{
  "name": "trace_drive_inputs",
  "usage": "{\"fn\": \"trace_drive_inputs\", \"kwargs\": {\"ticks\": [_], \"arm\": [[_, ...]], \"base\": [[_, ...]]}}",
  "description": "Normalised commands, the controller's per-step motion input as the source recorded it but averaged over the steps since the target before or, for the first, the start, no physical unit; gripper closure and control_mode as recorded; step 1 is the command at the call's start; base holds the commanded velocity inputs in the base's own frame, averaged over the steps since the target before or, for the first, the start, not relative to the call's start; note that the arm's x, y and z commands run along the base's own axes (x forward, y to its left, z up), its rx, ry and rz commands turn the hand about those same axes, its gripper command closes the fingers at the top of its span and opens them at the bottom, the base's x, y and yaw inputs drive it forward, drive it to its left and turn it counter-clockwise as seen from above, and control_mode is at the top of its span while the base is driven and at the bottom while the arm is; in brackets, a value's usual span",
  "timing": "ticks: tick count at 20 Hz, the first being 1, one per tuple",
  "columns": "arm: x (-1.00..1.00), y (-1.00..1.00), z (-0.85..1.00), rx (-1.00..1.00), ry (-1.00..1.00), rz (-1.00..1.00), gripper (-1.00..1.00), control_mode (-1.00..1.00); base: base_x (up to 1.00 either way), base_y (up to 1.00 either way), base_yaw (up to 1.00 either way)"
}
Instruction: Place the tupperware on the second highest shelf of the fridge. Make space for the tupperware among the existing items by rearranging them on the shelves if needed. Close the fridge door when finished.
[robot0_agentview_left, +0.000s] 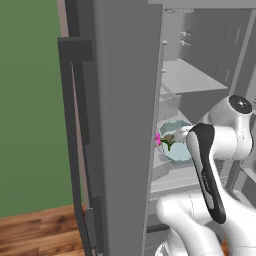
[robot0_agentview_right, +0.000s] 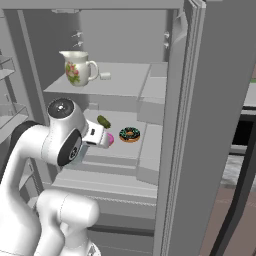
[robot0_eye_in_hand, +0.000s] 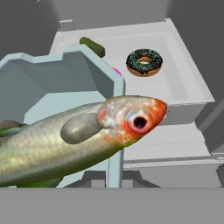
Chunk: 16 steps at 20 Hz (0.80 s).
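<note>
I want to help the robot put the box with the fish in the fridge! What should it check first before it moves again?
1. Fridge doors open: ok.
2. Gripper shut on the tupperware: ok, the box sits right at the hand, in front of the shelves.
3. Fish staying inside the box: cannot tell, its head pokes over the rim.
4. Room on the second highest shelf: not ok yet; the chocolate donut, pink donut and pickle lie there.
5. Cream jug out of the way: ok, it stands on the shelf above.

Glossy white rounded arm (robot0_agentview_left: 220, 145) segments, a black curved side panel, grey-capped round joints.
</note>
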Motion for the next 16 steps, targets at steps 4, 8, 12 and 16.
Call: {"fn": "trace_drive_inputs", "kwargs": {"ticks": [4, 8, 12, 16], "arm": [[0.54, 0.13, -0.23, 0.01, 0.03, 0.00, 1.00, -1.00], [0.35, 0.00, -0.45, 0.02, -0.06, 0.00, 1.00, -1.00], [0.35, 0.10, -0.31, 0.01, -0.07, 0.00, 1.00, -1.00], [0.41, 0.37, -0.32, 0.00, 0.00, 0.00, 1.00, -1.00]], "base": [[0.00, 0.00, 0.00], [0.00, 0.00, 0.00], [0.00, 0.00, 0.00], [0.00, 0.00, 0.00]]}}
